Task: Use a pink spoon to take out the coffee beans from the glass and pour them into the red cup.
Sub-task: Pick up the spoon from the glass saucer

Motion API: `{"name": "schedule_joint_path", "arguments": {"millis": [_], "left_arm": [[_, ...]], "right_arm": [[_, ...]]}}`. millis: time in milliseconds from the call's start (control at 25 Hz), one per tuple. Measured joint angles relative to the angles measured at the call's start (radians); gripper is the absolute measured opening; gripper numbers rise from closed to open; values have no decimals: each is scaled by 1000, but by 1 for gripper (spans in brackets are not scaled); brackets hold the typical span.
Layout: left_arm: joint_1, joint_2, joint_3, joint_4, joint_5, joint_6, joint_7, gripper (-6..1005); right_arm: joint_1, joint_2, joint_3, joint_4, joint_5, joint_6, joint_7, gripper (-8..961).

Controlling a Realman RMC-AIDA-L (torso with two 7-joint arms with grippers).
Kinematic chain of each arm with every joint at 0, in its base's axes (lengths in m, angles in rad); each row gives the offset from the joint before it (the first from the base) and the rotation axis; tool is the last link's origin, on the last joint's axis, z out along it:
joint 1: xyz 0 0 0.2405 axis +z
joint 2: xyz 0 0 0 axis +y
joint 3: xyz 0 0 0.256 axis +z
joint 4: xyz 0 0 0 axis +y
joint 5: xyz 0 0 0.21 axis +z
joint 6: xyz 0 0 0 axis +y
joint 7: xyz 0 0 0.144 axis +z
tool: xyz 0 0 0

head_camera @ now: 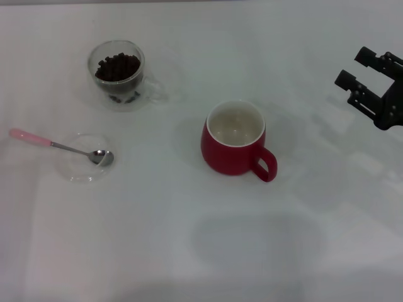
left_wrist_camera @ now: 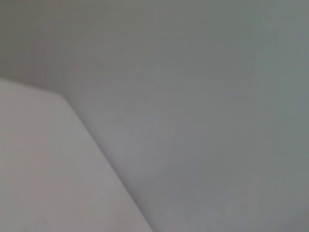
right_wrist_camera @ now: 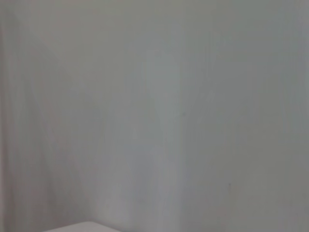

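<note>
Pink spoon bowl-down in faint clear saucer; right end effector empty, fingers apart, edge-cropped.

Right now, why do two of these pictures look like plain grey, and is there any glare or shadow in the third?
Both wrist views show only bare pale surface, no objects. In the head view, light is soft: a faint shadow lies beside the red cup, the spoon bowl glints, and the right hand is parked at the edge.

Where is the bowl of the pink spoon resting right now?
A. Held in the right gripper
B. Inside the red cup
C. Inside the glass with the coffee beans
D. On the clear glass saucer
D: the pink spoon lies untouched, its metal bowl on the clear saucer.
</note>
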Motion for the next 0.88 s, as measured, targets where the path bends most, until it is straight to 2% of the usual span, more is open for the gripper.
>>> {"name": "schedule_joint_path", "arguments": {"millis": [360,600,880], "left_arm": [[-52,-5,94,-9,25,-55,-123,621],[-66,-10,98,-28,52,-100,-140,621],[-114,-10,100,-44,124,-154,-139,620]], "right_arm": [[8,6,-1,-1,0,2,-4,589],[8,8,0,-2,0,2,-6,589],[16,8,0,-1,0,20,-6,589]]}}
